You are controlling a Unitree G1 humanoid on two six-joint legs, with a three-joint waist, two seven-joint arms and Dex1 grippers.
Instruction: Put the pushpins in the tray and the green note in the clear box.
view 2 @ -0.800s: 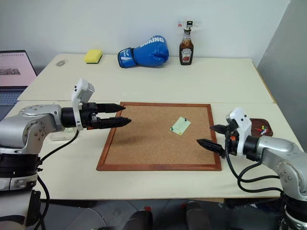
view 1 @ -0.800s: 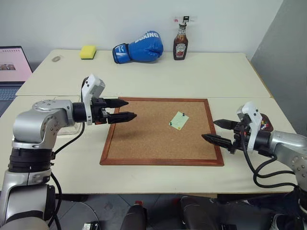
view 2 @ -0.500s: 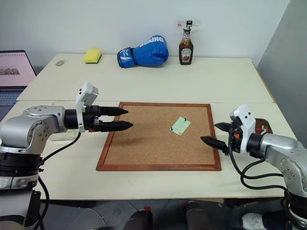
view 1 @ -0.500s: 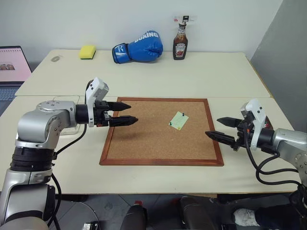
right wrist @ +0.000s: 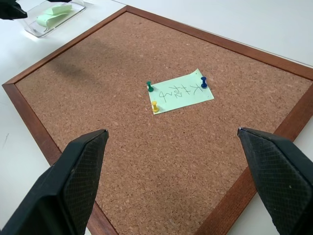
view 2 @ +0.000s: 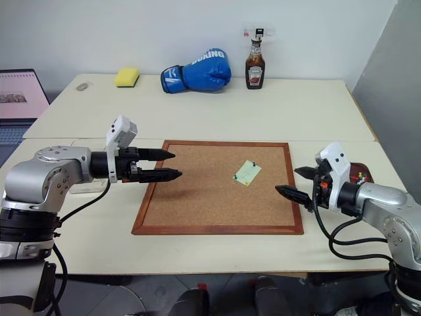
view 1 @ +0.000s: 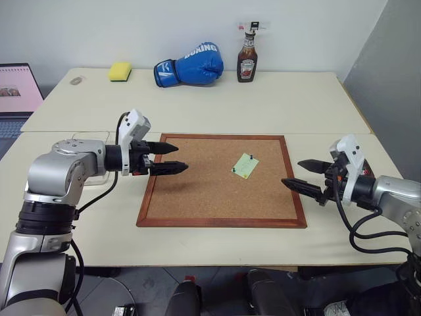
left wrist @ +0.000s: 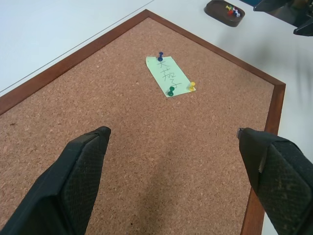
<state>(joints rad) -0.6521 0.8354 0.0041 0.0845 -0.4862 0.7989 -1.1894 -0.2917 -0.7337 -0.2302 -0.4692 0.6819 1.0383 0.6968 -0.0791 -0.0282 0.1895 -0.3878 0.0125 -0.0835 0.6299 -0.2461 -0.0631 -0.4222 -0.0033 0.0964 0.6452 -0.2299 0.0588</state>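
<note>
**Still pinned: the note sits between two empty grippers**

Evidently the green note lies flat on the corkboard, held by three pushpins: a blue one at one end, a green one and a yellow one at the other; its long axis runs from the blue pin to the green-and-yellow end, slantwise to the board's frame; the handwriting follows that axis. From the right gripper the note is ahead and toward the board's middle, near; from the left gripper it is ahead across more of the cork, so I judge the right arm the nearer; both grippers stand with jaws spread wide and hold nothing. The tray rests on the surface just behind the right gripper, with several coloured pins already in it; the clear box sits beside the left arm, off the board's edge, with pale green slips inside. The pins must come out first, presumably, before the note can be lifted; each head is tiny against the fingertips, so a grip may slip.
</note>
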